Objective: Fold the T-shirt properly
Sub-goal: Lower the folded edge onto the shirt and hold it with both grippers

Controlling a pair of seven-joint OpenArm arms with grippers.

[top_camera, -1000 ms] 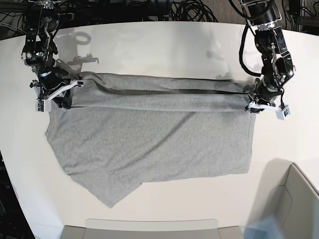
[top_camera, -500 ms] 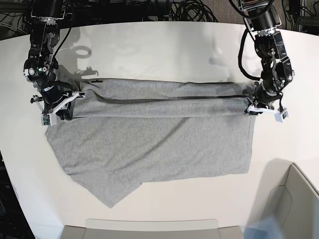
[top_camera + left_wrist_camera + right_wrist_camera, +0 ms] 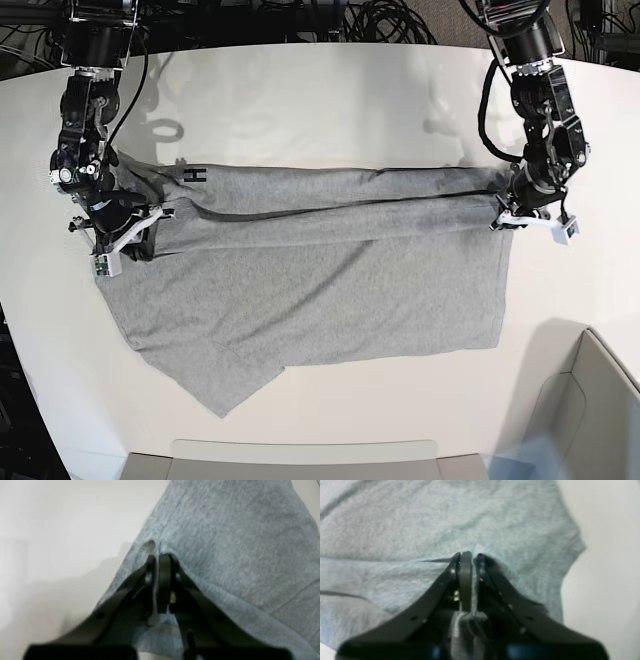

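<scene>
The T-shirt (image 3: 300, 270) lay spread on the white table (image 3: 320, 90), with its long side running from one arm to the other; the top part was folded over into a long band, and a black letter H (image 3: 195, 175) showed near the right-arm end of that band. The right gripper (image 3: 469, 555) was pressed together on a bit of grey cloth at one end of the band; the wrist view showed cloth squeezed between the two black fingers (image 3: 465, 580). The left gripper (image 3: 158, 556) was pinching the cloth too, at the other end of the band; a thin edge of cloth stood up between its fingers (image 3: 163, 580). Both grippers sat right at the T-shirt, one at each end, so neither arm was nearer than the other; the flat part of the T-shirt lay toward the front of the table from the band. It looked like the fold was made, and the next move would likely be to let go of the held edge; both arms would need to go together, or the band could twist. A grey bin (image 3: 580, 400) stood at the table's corner near the left arm; what was in it could not be seen.
</scene>
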